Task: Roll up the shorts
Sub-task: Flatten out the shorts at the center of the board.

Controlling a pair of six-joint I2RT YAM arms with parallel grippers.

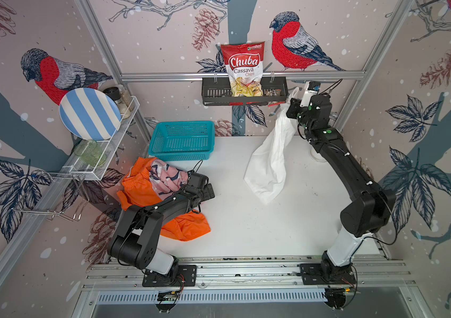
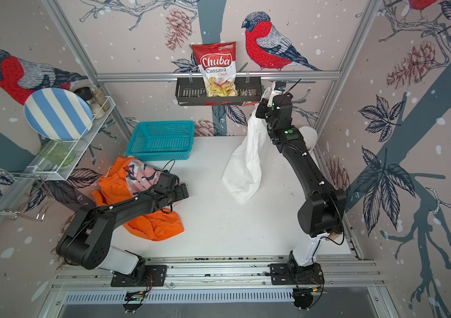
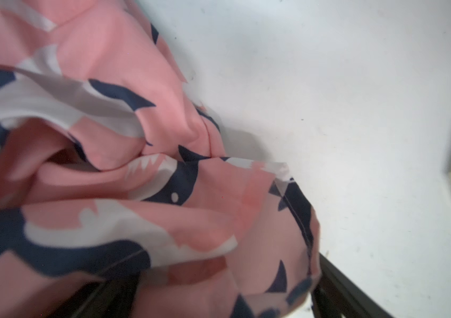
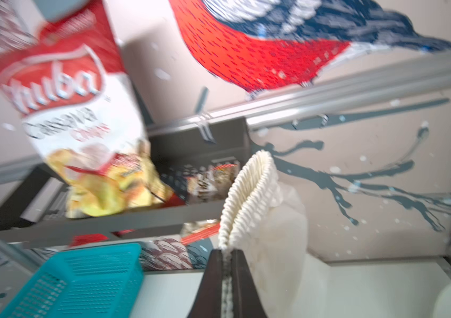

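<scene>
Right claw (image 4: pixel 226 252): pinched shut on the gathered waistband of the white shorts (image 1: pixel 269 157), held up near the back wall, with the legs hanging toward the table (image 1: pixel 246 220).
Left claw (image 1: pixel 208 192): spread wide, low at the pink shorts (image 1: pixel 163 176), whose fabric lay across its fingers.
Orange shorts (image 1: pixel 139 190): crumpled beneath the pink pair, just in front of the blue basket (image 1: pixel 180 155).

White table (image 1: pixel 246 225); teal basket (image 1: pixel 180 155) at back; orange shorts (image 1: pixel 188 228) heaped left.
</scene>
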